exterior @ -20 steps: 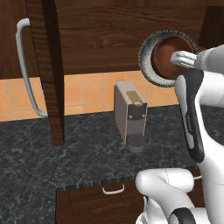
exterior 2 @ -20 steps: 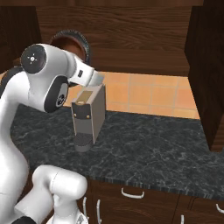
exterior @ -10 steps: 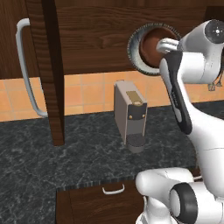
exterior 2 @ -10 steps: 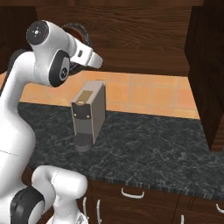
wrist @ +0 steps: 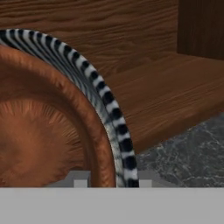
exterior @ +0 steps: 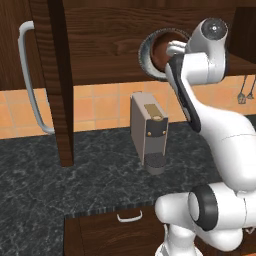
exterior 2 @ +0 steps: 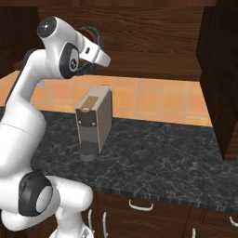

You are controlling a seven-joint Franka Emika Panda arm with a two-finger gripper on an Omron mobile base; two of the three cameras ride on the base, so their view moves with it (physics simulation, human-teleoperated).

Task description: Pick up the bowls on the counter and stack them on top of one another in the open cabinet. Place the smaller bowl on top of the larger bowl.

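My gripper (exterior: pixel 173 50) is shut on the rims of two nested round bowls (exterior: pixel 156 52) and holds them tilted on edge, high in front of the open cabinet's shelf (exterior: pixel 110 75). The larger bowl is striped black and white and the smaller one inside it is reddish-brown. In the hand view the bowls fill the left side. Their rims run down between the fingertips (wrist: pixel 80 182), with the wooden shelf (wrist: pixel 175 96) just beyond and the counter (wrist: pixel 192 153) below. In the right base view the bowls peek out behind the hand (exterior 2: pixel 95 51). The counter (exterior: pixel 60 185) lies well below.
A grey coffee machine (exterior: pixel 148 130) stands on the counter right under the held bowls. The cabinet door (exterior: pixel 56 85) with its long curved handle (exterior: pixel 29 85) hangs open at the left. Drawers with small handles (exterior: pixel 129 216) sit under the counter's edge. Utensils (exterior: pixel 245 90) hang at the far right.
The arm has shifted the bowls a little up and to the left, in front of the shelf. The bowls stay in the grip.
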